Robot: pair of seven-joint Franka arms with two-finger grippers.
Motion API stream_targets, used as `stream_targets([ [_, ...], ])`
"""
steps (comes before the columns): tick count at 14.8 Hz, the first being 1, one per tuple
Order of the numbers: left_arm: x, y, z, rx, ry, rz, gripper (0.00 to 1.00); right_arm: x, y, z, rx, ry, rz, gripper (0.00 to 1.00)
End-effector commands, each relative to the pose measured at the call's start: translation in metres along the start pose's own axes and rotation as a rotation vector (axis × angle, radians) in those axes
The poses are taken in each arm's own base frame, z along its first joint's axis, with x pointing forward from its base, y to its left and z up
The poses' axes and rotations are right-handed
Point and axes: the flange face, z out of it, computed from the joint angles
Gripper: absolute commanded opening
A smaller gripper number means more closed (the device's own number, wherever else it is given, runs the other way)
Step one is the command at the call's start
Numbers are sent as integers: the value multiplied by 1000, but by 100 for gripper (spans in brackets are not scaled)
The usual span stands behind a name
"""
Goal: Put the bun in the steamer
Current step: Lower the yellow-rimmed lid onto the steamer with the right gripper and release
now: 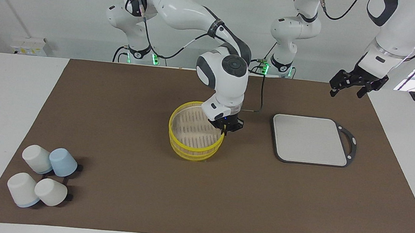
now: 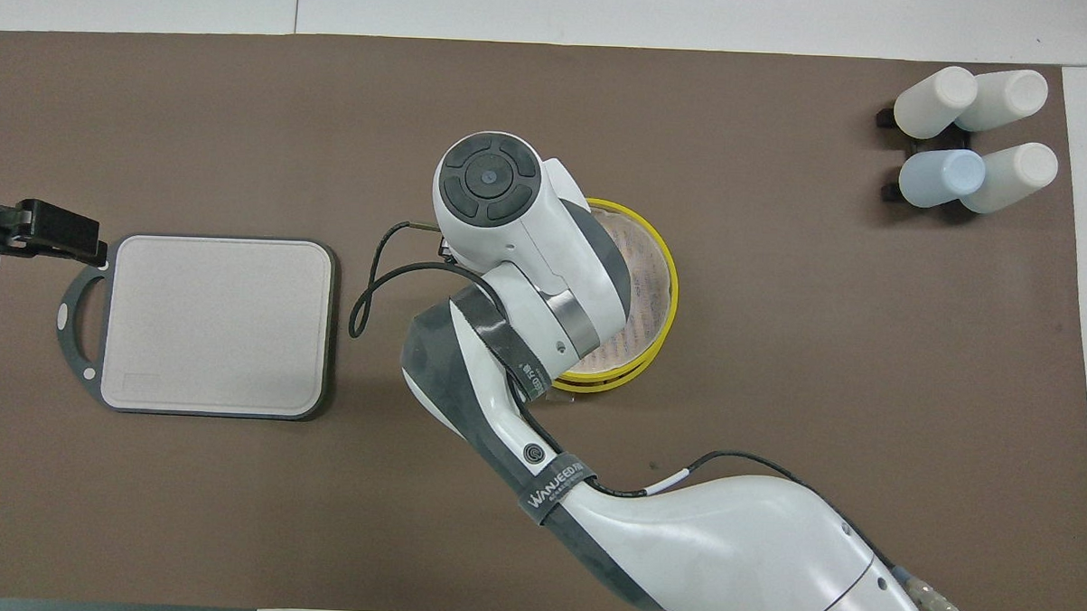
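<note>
Facing view | right gripper (image 1: 226,128) hovering at steamer (image 1: 195,135) rim toward board (image 1: 310,139), likely gripping rim; finger state unreadable | bun not showing | left gripper (image 1: 353,84) waiting spread above mat edge

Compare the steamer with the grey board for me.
The steamer is round, yellow-rimmed and stacked in two tiers; the board is a flat, pale rounded square with a dark handle. The right gripper is at the steamer's rim; the left gripper hangs apart from the board. Neither shows anything lying on it.
</note>
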Motion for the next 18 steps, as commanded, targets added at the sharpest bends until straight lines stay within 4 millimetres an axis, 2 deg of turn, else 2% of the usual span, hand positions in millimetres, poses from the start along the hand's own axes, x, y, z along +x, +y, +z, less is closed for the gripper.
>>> stream_targets([
  [1,-1,0,-2,-7,9,7,100,-4,5,-2,0,-11,-18,0],
  [5,-1,0,-2,-7,9,5,100,-17,-4,-5,-2,-14,-24,0],
  [8,-1,0,-1,-7,8,5,100,-18,-4,-4,-5,-15,-14,0],
  [11,-1,0,-1,-6,8,5,100,-20,1,-4,-14,-24,-14,0],
  [18,-2,2,-2,-6,6,8,100,-7,26,-16,-15,-26,-33,0],
])
